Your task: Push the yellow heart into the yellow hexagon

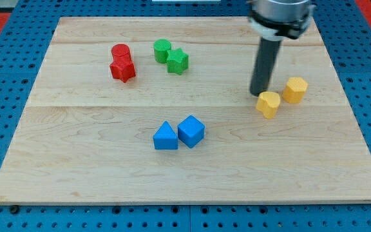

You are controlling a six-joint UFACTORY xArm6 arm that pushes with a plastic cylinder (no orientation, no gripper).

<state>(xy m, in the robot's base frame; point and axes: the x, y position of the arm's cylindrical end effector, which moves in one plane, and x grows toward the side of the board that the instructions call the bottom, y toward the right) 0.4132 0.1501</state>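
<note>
The arm has no pincer, so it grasps nothing; its tip touches the yellow heart, near the yellow hexagon.

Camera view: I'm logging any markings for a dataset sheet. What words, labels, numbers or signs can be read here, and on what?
None: no readable text on the wooden board, the yellow heart, the yellow hexagon, the other blocks, or the rod above my tip.

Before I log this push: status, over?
My tip at yellow heart block's upper-left edge. Yellow hexagon block just right, small gap. Nothing between them.
</note>
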